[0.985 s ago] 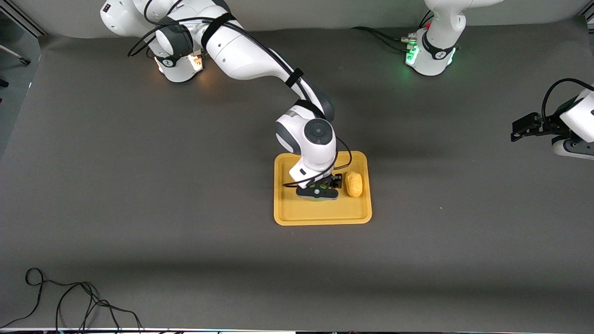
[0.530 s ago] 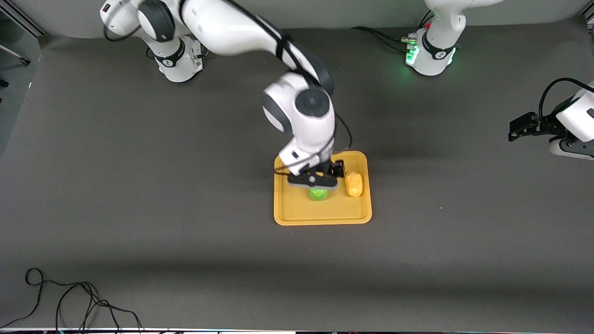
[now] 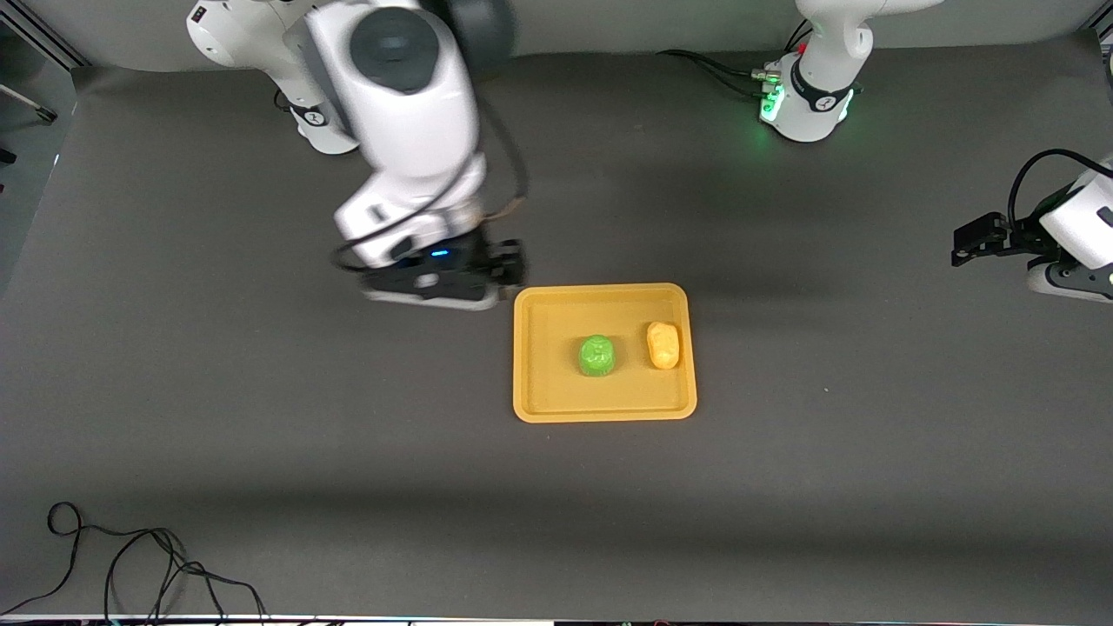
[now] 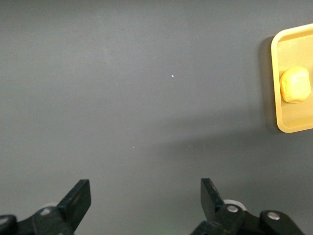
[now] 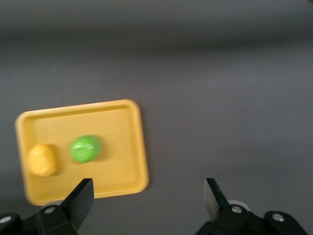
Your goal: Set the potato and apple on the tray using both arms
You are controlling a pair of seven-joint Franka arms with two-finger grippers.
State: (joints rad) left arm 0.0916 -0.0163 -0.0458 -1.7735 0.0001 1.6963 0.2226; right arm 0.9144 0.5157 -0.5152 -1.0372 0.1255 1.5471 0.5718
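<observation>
The yellow-orange tray (image 3: 539,409) lies in the middle of the table. The green apple (image 3: 596,356) and the yellow-orange potato (image 3: 663,345) lie on it side by side, apart, the potato toward the left arm's end. My right gripper (image 3: 428,291) is open and empty, raised over bare table beside the tray's corner toward the right arm's base. Its wrist view shows the gripper (image 5: 149,196), the apple (image 5: 85,148), the potato (image 5: 41,159) and the tray (image 5: 142,147). My left gripper (image 3: 1056,278) waits open and empty at the left arm's end; its wrist view shows the gripper (image 4: 145,196), the potato (image 4: 295,84) and the tray (image 4: 274,98).
A dark grey mat covers the table. A loose black cable (image 3: 130,556) lies at the near corner toward the right arm's end. The two arm bases (image 3: 804,104) stand along the edge farthest from the front camera.
My right gripper has let go of the apple on the tray, risen and drawn back toward its own base, off the tray. The left arm has barely moved.
</observation>
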